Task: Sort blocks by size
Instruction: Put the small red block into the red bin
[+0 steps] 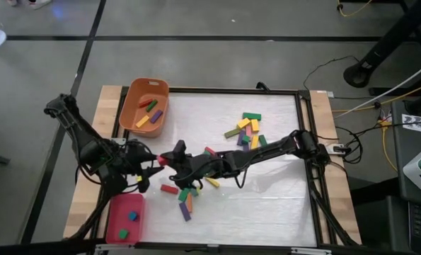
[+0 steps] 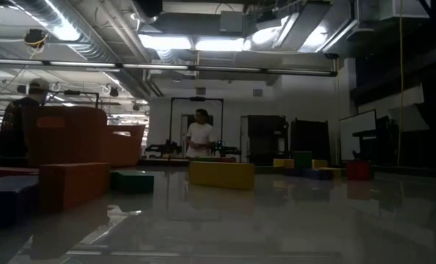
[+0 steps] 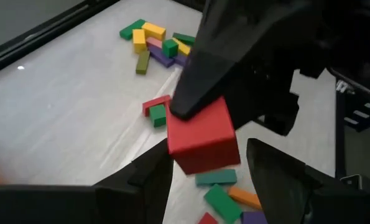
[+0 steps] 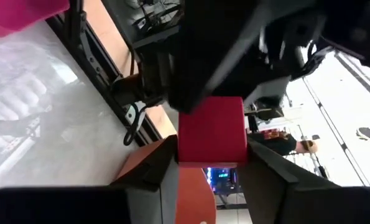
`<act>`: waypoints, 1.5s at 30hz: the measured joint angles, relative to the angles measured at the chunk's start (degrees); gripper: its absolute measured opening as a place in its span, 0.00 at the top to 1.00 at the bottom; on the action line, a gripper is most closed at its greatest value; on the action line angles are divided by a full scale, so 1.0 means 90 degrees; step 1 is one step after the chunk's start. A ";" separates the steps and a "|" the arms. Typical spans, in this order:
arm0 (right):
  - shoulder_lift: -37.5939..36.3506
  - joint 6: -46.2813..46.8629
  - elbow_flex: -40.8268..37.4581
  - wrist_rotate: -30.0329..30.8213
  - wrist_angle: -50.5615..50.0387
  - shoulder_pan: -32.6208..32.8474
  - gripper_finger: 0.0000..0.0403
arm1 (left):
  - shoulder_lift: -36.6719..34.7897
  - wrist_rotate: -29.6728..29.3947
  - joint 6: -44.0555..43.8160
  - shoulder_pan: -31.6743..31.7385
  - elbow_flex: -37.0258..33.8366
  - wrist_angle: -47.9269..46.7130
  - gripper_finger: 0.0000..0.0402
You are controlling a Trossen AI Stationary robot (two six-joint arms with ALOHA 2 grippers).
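White table (image 1: 267, 191) — no readable writing

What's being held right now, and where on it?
Red cube, clamped across opposite faces by the right gripper. Left gripper flanks it; its hold cannot be told.

A red cube (image 3: 203, 138) is held above the table, tilted. Mixed-colour blocks (image 1: 247, 131) are clustered at the mat's far right, more bars (image 1: 187, 199) scattered at centre; some lie in the tub and tray.
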 joint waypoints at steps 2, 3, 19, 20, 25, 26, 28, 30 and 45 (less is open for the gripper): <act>0.0000 -0.0021 0.0000 -0.0010 -0.0009 0.0006 0.66 | 0.0000 -0.0002 0.0020 0.0088 0.0000 0.0045 0.53; 0.0003 -0.0025 0.0000 -0.0013 -0.0024 0.0003 0.66 | 0.0000 -0.0004 0.0014 0.0139 0.0000 0.0035 0.53; 0.0007 -0.0122 0.0000 -0.0109 -0.0032 -0.0006 0.65 | -0.0002 0.0089 -0.0102 0.0415 0.0000 0.0053 0.69; 0.0007 -0.0122 0.0000 -0.0109 -0.0031 -0.0006 0.64 | -0.0005 0.0126 -0.0101 0.0414 0.0002 0.0058 0.70; 0.0007 -0.0024 0.0000 -0.0130 -0.0043 -0.0006 0.60 | -0.0005 0.0257 0.0009 0.0414 0.0005 0.0023 0.70; 0.0007 -0.0019 0.0000 -0.0129 -0.0043 -0.0006 0.59 | -0.0005 0.0259 0.0018 0.0414 0.0004 0.0017 0.70; 0.0007 0.0004 0.0000 -0.0128 -0.0043 -0.0006 0.58 | -0.0005 0.0266 0.0071 0.0408 0.0005 0.0011 0.70; 0.0007 0.0024 0.0000 -0.0122 -0.0043 -0.0006 0.57 | -0.0016 0.0327 0.0255 0.0404 0.0005 0.0010 0.70; 0.0007 0.0491 0.0000 0.0079 -0.0579 0.0051 0.33 | -0.0768 0.1892 0.0688 0.0350 0.0002 -0.0733 0.70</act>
